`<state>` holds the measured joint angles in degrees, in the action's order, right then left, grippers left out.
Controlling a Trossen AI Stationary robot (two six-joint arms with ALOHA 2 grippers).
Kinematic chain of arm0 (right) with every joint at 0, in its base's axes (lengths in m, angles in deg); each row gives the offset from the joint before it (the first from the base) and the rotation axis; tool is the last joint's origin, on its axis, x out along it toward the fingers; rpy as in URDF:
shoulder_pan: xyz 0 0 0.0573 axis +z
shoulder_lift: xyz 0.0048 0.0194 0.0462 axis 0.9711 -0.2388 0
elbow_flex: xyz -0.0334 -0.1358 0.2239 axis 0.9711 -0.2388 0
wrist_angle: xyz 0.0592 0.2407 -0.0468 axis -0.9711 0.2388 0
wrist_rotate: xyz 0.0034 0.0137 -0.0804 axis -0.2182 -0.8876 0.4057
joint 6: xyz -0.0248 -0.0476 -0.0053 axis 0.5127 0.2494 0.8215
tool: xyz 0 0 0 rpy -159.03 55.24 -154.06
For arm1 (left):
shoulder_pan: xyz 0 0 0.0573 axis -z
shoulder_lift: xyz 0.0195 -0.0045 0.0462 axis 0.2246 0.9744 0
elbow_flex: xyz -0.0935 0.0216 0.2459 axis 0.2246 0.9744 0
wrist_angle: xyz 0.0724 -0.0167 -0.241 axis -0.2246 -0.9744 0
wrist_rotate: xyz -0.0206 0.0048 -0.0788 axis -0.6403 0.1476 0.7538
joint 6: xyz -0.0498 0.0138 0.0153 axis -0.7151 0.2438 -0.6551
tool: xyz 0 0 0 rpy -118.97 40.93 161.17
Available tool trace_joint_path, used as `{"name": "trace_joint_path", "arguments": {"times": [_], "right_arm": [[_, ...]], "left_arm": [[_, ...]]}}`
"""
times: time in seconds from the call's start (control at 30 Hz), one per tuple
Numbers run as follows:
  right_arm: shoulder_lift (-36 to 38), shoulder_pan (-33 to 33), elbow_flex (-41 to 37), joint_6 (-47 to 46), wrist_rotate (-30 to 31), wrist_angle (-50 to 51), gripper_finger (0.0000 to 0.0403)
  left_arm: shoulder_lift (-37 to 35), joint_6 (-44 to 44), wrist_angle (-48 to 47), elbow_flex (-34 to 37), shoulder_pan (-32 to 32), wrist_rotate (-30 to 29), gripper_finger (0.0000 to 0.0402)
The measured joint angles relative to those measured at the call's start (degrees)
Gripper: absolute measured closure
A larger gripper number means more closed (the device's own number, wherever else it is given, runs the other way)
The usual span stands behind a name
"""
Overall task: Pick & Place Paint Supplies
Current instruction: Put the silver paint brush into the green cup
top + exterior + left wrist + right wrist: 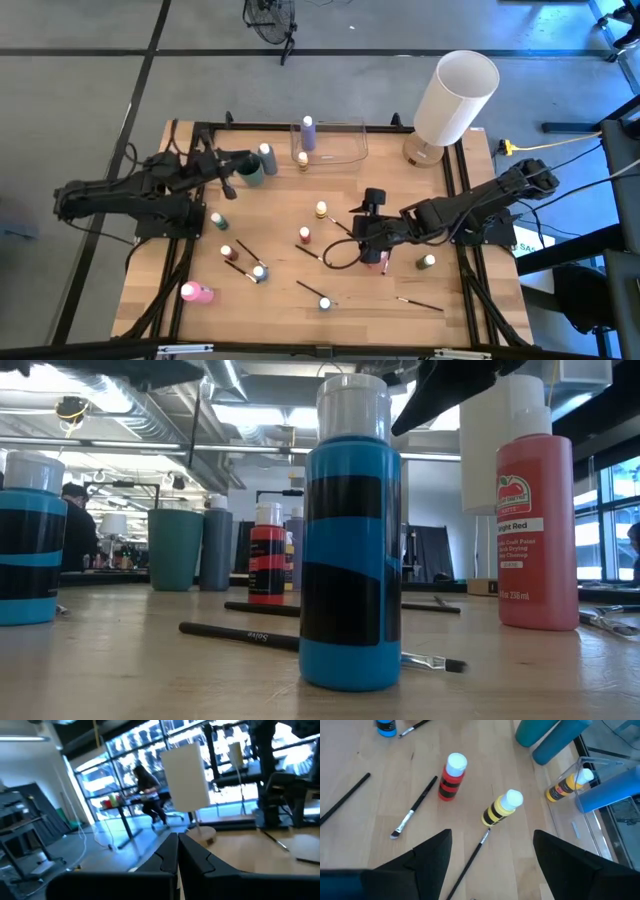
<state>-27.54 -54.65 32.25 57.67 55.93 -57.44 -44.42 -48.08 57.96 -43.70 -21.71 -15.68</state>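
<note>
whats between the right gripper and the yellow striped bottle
Only bare wood and the bristle end of a thin dark paintbrush. In the right wrist view the open right gripper hovers just short of the yellow striped bottle.

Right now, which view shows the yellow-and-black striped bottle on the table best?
Right wrist view: the yellow-and-black bottle stands close up between the open right gripper's fingers. The high view shows it small, from above; the low and left wrist views don't clearly show it.

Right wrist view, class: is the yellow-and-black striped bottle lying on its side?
No. The yellow-and-black striped bottle stands upright on the table, its white cap on top, beside a paintbrush.
</note>
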Motion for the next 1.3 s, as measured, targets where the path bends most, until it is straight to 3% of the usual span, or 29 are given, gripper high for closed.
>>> {"name": "trace_joint_path", "arguments": {"times": [0.43,0.7,0.87,1.3], "right_arm": [[-0.2,-3.6,-4.2,1.0,-0.1,-5.5,0.0119],[-0.2,-3.6,-4.3,1.4,-0.1,-5.8,0.0119],[-0.2,-3.6,-4.3,1.4,-0.1,-5.7,0.0119],[-0.2,-4.9,-4.3,2.4,-0.1,-8.7,0.0119]], "left_arm": [[-6.7,-1.8,12.5,13.8,-8.2,-0.2,0.04],[-6.8,-11.0,15.0,16.7,-14.0,1.4,0.04],[-6.8,-13.7,16.2,19.4,-15.3,-2.3,0.04],[-6.8,-12.4,18.4,22.7,-15.4,-2.2,0.04]]}}
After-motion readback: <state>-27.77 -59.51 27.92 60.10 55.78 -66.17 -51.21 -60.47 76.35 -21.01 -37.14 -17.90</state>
